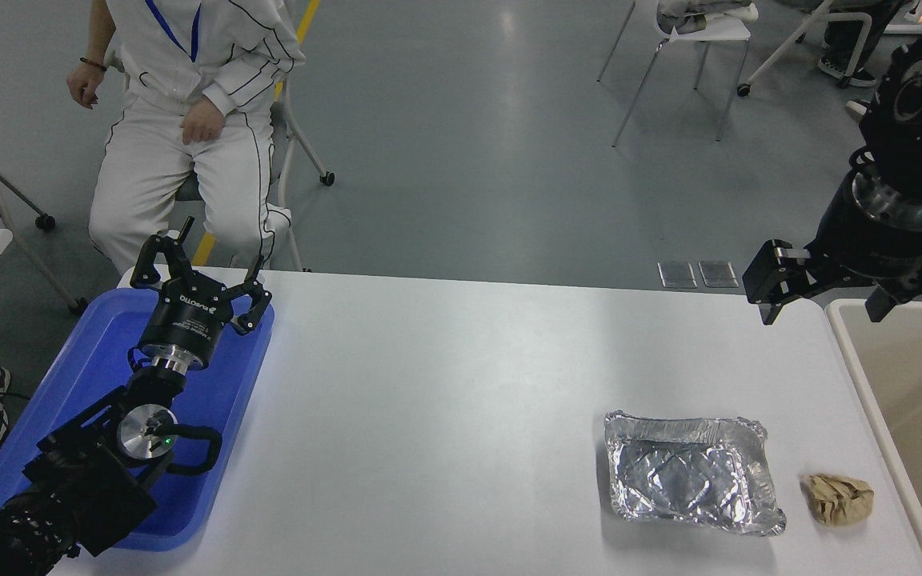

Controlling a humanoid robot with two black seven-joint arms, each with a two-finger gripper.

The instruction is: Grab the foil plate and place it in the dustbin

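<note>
The foil plate [689, 472], a crinkled silver tray, lies flat on the white table at the lower right. The beige dustbin [869, 400] stands past the table's right edge, only partly in view. My right gripper [825, 308] hangs open and empty high over the table's far right corner, well behind the foil plate and beside the dustbin's rim. My left gripper [201, 268] rests parked and open above the blue tray at the left.
A crumpled brown paper ball [838, 498] lies just right of the foil plate, near the dustbin. A flat blue tray [77, 384] sits under the left arm. A person in white [181, 112] sits on a chair beyond the far left of the table.
</note>
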